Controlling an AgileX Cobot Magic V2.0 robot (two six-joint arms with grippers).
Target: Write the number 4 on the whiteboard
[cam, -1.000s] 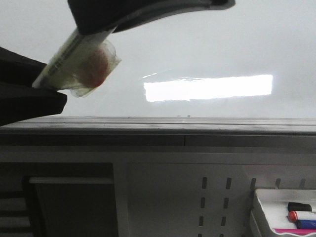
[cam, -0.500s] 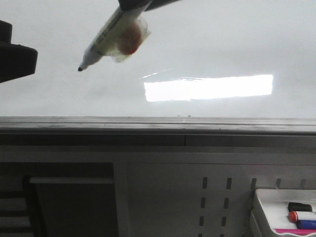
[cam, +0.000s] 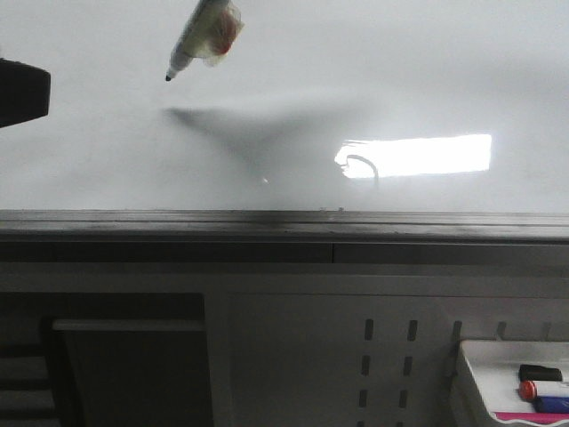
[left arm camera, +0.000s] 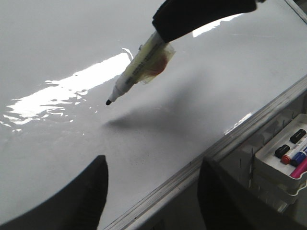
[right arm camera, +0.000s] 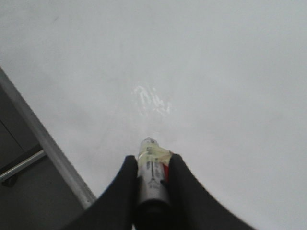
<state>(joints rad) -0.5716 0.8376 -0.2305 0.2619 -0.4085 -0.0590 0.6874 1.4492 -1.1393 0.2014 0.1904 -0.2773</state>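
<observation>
- Whiteboard (cam: 107, 169): glossy, flat, grey metal ledge.
- Marker (left arm camera: 139, 67): cylindrical, tape-wrapped, clamped in right gripper (right arm camera: 149, 167).
- Left gripper (left arm camera: 153, 191): fingers spread, empty.
- Tray (left arm camera: 268, 165): white, holding capped markers.

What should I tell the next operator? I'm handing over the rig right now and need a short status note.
Right gripper: shut on the marker, cap off, tip raised clear of the whiteboard.
Left gripper: open, holding nothing, hovering over the board near its grey ledge.
Done: marker picked up and uncapped. No number 4 shows on the board; the dark patch under the marker looks like shadow.
Left: lower the tip to the board and draw all strokes of the 4.
Spare markers lie in the small white tray below the board on the right.
</observation>
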